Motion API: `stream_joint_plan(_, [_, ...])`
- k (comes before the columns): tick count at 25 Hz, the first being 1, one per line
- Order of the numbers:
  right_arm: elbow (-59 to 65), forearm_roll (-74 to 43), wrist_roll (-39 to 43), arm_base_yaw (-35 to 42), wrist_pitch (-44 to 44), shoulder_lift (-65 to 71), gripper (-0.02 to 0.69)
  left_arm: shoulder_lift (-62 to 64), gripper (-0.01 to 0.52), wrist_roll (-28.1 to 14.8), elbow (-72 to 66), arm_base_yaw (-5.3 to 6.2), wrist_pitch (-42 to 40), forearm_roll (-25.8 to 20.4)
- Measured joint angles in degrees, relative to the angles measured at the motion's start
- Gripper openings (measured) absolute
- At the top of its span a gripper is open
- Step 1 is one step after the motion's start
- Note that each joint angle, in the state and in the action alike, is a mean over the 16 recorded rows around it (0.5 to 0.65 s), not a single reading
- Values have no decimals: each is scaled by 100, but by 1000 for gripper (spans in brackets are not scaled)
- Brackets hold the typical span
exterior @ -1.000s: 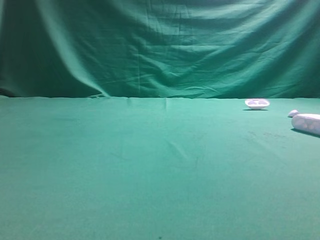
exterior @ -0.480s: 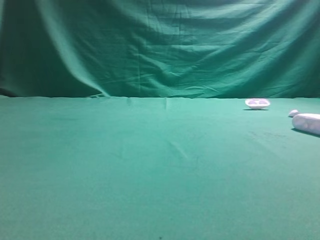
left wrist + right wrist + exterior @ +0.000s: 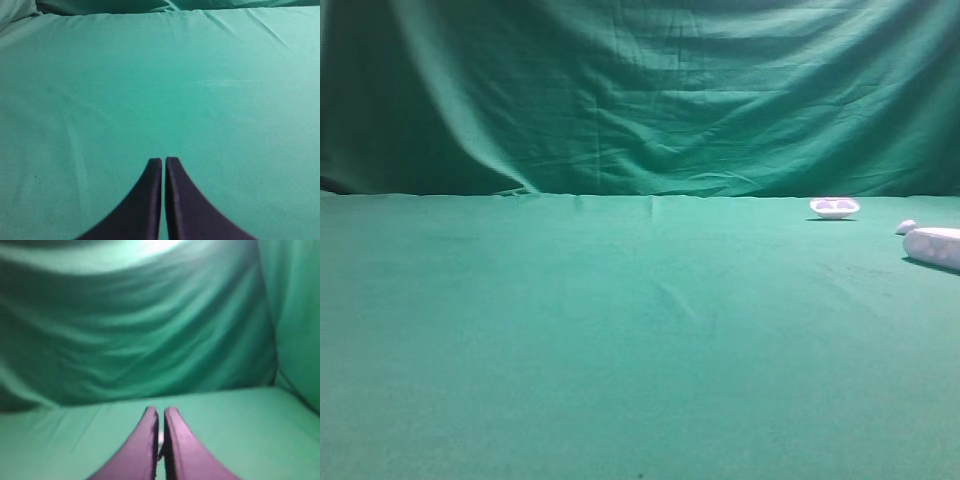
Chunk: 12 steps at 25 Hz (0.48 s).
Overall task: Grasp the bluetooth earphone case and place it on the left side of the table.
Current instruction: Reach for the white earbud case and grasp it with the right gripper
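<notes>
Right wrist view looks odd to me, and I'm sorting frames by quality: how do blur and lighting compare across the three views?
Right wrist view: soft and blurred, bright glare at top, right gripper purplish. Left wrist view: sharper, evenly lit, left gripper crisp against the table. Exterior high view: dim bluish cast, the bluetooth earphone case slightly fuzzy, thin shadow beneath.

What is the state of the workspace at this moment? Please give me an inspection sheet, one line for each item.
Surface: table covered in green cloth with faint creases.
Job's things: bluetooth earphone case lies near the back right of the exterior high view, wholly in view; not yet grasped.
Clutter: larger white rounded object at the far right edge, partly cut off; tiny white blob just beside it.
Grippers: left gripper shut, holding nothing, over bare cloth; right gripper shut, holding nothing.
Cables: nothing seen.
Surroundings: green draped backdrop behind the table.
</notes>
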<state>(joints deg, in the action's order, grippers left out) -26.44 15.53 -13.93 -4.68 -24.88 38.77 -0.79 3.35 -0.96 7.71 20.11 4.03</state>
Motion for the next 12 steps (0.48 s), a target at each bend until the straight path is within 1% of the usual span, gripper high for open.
stream_joint_plan(3, [-405,-64,-81,-9,-397,810,0,0,0,0,0,0,0,0])
stream_joint_plan(8, [-1006,-341,-220,-116,-816,2010,5,0,0,0,0,0,0,0])
stream_joint_plan(12, [-1463,-636,-331,-253,-1105,2880,45,0,0,0,0,0,0,0])
